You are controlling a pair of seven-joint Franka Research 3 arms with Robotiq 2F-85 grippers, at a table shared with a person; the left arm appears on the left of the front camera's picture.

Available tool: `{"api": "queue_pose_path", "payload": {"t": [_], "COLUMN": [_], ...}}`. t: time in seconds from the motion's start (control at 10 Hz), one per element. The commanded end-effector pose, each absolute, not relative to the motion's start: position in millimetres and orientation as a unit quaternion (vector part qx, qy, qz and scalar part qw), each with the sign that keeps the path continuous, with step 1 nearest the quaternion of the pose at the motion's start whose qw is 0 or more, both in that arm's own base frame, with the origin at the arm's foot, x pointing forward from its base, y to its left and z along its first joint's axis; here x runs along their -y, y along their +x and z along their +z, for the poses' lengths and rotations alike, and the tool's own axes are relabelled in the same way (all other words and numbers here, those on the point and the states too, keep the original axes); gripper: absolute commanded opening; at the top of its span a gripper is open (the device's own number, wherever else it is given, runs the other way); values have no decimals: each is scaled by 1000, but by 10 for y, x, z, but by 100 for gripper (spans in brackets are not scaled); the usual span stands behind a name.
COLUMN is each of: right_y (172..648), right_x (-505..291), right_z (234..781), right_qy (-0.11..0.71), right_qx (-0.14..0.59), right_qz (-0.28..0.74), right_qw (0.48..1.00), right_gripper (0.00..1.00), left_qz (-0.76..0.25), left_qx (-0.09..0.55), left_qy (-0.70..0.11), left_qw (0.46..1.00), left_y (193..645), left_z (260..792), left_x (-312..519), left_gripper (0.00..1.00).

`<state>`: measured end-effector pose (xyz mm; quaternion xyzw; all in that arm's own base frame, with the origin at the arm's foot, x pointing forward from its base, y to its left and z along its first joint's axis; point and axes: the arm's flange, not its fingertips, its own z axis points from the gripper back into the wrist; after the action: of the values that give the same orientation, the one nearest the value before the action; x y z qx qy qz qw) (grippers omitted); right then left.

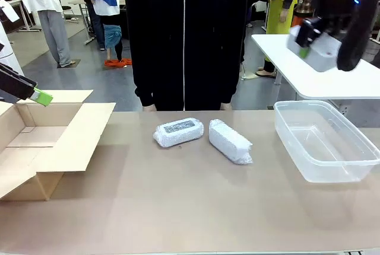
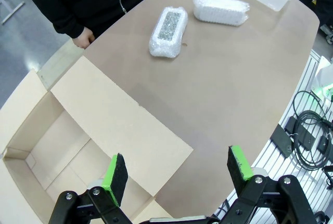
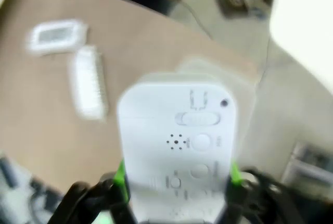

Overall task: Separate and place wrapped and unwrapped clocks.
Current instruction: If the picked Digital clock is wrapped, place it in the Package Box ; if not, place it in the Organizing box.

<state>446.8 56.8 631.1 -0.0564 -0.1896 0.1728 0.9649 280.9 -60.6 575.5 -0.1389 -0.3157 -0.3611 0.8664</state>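
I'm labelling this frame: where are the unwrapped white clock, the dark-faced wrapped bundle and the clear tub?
unwrapped white clock (image 3: 177, 146): right wrist view, its buttoned face.
dark-faced wrapped bundle (image 1: 179, 128): front view, its dark patch.
clear tub (image 1: 300, 104): front view, its far rim.

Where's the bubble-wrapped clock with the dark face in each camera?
Front view: dark-faced bundle, just left of centre.
Left wrist view: top centre.
Right wrist view: upper left, blurred.
Shared landmark: plain white bundle lying right beside it.
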Motion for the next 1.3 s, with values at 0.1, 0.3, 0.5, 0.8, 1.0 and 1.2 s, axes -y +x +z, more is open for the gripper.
{"api": "queue_pose_path", "payload": {"t": [0.1, 0.3, 0.5, 0.8, 1.0, 1.2], "right_y": [4373, 4315, 4336, 4397, 4437, 4469], "right_x": [-83, 216, 343, 302, 314, 292], "right_z": [5669, 5323, 4919, 4388, 4032, 3774], "right_qy": [-58, -52, -24, 29, 62, 77], "right_qx": [191, 199, 209, 198, 181, 161], "right_qz": [66, 53, 53, 66, 68, 75], "right_qw": [978, 977, 976, 978, 979, 981], "right_gripper": [78, 78, 78, 78, 78, 78], "left_qz": [-364, -364, -364, -364, -364, -364], "left_qx": [314, 314, 314, 314, 314, 314], "left_qy": [-146, -146, -146, -146, -146, -146], "left_qw": [865, 865, 865, 865, 865, 865], "left_y": [2807, 2807, 2807, 2807, 2807, 2807], "left_z": [5748, 5748, 5748, 5748, 5748, 5748], "left_x": [606, 606, 606, 606, 606, 606], "left_gripper": [100, 100, 100, 100, 100, 100]}}
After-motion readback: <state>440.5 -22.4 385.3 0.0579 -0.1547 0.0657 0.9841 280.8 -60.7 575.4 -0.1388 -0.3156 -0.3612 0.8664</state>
